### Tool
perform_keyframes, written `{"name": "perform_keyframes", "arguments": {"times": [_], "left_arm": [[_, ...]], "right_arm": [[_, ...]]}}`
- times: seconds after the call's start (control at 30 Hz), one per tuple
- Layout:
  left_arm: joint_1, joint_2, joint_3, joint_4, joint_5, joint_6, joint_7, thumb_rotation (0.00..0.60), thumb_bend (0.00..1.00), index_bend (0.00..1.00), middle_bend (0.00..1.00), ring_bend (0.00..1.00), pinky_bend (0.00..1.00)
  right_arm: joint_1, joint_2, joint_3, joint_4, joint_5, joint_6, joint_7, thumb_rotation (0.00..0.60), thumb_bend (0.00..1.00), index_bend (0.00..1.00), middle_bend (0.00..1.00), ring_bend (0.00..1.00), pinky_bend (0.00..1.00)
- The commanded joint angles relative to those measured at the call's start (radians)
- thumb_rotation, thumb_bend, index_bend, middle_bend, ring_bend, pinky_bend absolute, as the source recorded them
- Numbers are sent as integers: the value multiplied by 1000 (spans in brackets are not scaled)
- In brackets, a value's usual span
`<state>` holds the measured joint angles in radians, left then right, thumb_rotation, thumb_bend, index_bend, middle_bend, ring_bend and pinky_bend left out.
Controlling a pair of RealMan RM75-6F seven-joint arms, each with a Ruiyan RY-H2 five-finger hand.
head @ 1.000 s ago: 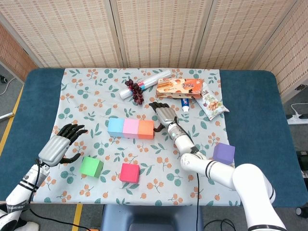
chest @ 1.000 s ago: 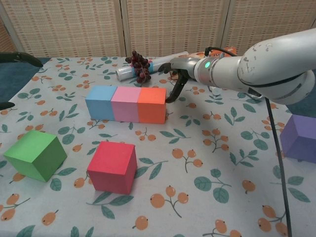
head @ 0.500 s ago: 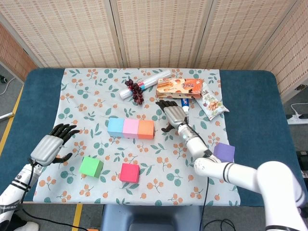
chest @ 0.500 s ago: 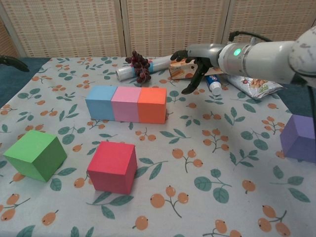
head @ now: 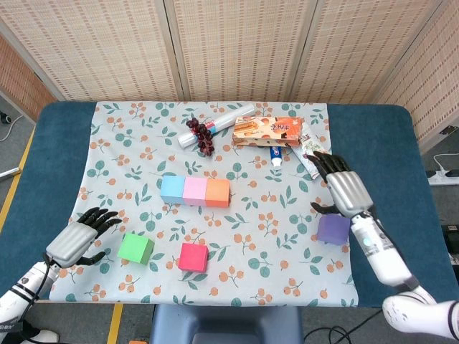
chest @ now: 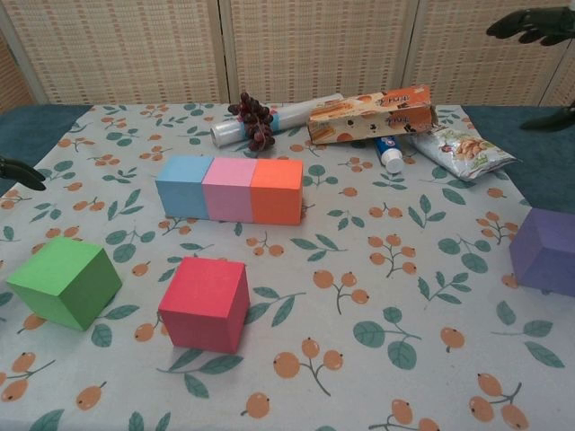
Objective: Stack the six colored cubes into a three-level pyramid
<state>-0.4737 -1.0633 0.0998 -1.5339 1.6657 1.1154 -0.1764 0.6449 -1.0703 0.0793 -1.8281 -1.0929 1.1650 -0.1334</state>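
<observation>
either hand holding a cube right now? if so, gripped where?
Nothing is held. The right hand hovers open above the purple cube, fingers spread, not gripping it. The left hand is open beside the green cube, apart from it.

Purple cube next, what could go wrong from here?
The purple cube sits at the cloth's right edge, so a clumsy grab by the right hand could push it off the cloth. Placing it on the blue-pink-orange row could knock that row apart. The snack bag lies close behind the hand.
</observation>
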Motion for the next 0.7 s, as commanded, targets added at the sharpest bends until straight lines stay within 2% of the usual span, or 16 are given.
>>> {"name": "perform_keyframes", "arguments": {"times": [0.03,0.23,0.37,0.7], "left_arm": [[14,-15,2,-14,2,16,32,600,335,133,70,0,71],[13,-54,6,-42,9,-6,145,600,335,128,62,0,72],[3,-76,-4,-47,-30,-51,196,600,333,124,60,0,73],[-41,-128,-34,-4,-116,-157,211,600,332,80,58,11,84]], "right_arm": [[-118,60,-58,-31,-133,110,104,600,105,0,8,0,0],[-215,68,-87,-2,-235,186,197,600,105,0,8,0,0],[-262,72,-90,17,-275,222,241,600,105,0,8,0,0],[-311,69,-79,39,-303,222,251,600,105,0,8,0,0]]}}
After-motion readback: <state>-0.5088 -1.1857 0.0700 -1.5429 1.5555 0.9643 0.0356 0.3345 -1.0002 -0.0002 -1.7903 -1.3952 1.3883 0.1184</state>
